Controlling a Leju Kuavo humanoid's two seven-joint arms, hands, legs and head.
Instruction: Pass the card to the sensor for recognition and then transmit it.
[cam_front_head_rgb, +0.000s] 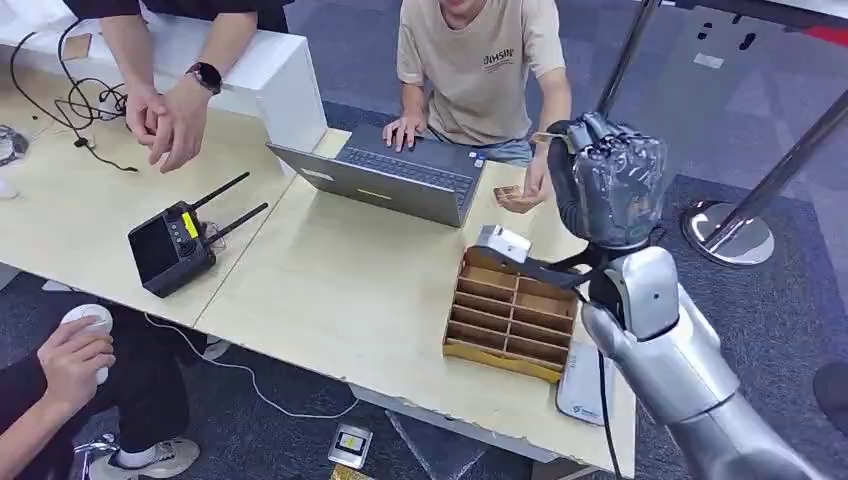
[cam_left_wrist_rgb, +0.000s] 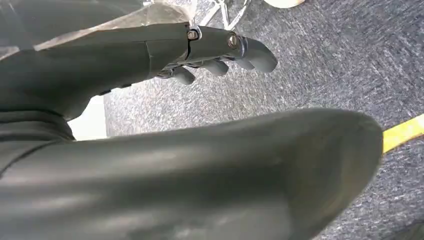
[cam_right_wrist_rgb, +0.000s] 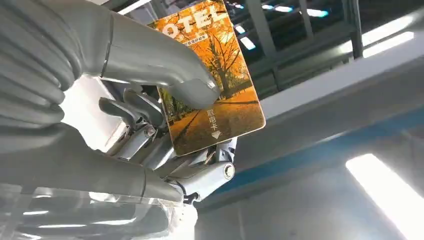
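Note:
My right hand (cam_front_head_rgb: 610, 180) is raised above the table's right end, wrapped in clear plastic. It pinches an orange hotel card (cam_right_wrist_rgb: 225, 107) with an autumn tree picture between the thumb (cam_right_wrist_rgb: 165, 65) and the darker fingers (cam_right_wrist_rgb: 150, 117); in the head view a thin edge of the card (cam_front_head_rgb: 545, 137) sticks out toward the person opposite. The white camera on my right wrist is over the far corner of the wooden slotted box (cam_front_head_rgb: 512, 315), below and left of that hand. My left hand (cam_left_wrist_rgb: 215, 47) hangs over grey carpet, holding nothing, its fingers loosely extended.
A person in a beige shirt sits opposite with one hand on a grey laptop (cam_front_head_rgb: 390, 178) and another card (cam_front_head_rgb: 508, 192) in the other hand. A black controller with antennas (cam_front_head_rgb: 172, 247) lies at left. Two other people sit at the left side. A stanchion base (cam_front_head_rgb: 730, 232) stands at right.

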